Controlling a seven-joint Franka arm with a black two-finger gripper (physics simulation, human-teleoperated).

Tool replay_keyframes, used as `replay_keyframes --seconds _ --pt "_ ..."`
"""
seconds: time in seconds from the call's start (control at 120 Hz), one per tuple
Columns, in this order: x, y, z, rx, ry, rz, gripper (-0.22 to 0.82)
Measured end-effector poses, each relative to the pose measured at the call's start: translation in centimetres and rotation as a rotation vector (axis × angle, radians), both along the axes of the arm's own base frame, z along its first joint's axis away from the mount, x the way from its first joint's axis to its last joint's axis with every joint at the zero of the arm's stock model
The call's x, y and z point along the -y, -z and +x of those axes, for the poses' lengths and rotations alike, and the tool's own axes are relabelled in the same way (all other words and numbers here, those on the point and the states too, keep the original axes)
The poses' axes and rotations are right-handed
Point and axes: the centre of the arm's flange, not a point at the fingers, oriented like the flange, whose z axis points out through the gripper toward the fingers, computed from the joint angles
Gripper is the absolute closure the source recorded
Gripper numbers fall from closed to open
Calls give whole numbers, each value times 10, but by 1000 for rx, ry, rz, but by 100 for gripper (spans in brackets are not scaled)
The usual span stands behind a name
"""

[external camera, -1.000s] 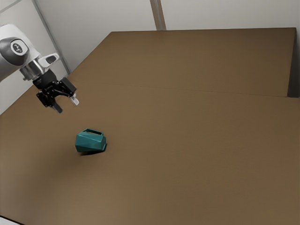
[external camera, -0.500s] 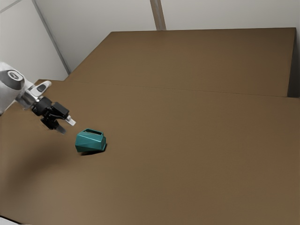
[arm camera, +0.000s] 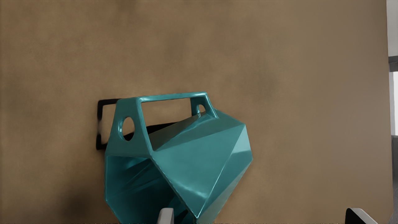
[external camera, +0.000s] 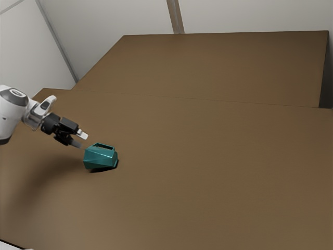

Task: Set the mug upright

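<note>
In the exterior view my gripper (external camera: 80,139) hangs at the left, close to the upper left side of the teal mug (external camera: 100,157). The faceted mug lies on its side on the brown table (external camera: 208,172), its handle facing up. From the hand, the mug (arm camera: 199,152) shows its dark open mouth and angular handle. My gripper (arm camera: 259,216) is open; one fingertip overlaps the mug's mouth in this picture and the other is well off beyond its body. Whether that fingertip touches the mug, I cannot tell.
Pale walls (external camera: 250,15) stand behind the table's far edge. A dark side face (external camera: 325,78) of the table drops away at the exterior view's upper right. The mug's dark shadow falls on the tabletop beside its handle.
The hand has come down and toward the exterior view's right, ending near the mug, and has tilted somewhat. The mug lies where it was.
</note>
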Motion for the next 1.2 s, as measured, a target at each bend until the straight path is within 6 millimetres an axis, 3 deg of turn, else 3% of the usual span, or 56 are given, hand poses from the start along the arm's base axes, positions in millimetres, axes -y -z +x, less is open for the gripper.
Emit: replay_keyframes --seconds 0.192,0.592,0.792,0.992,1.2 --pt "-11 24 -1 3 15 -31 0" --pt "2 54 7 36 20 -133 1" --pt "4 61 4 41 22 -165 22" --pt "2 73 -2 31 23 -192 36" --pt "1 70 -4 38 35 -204 63"
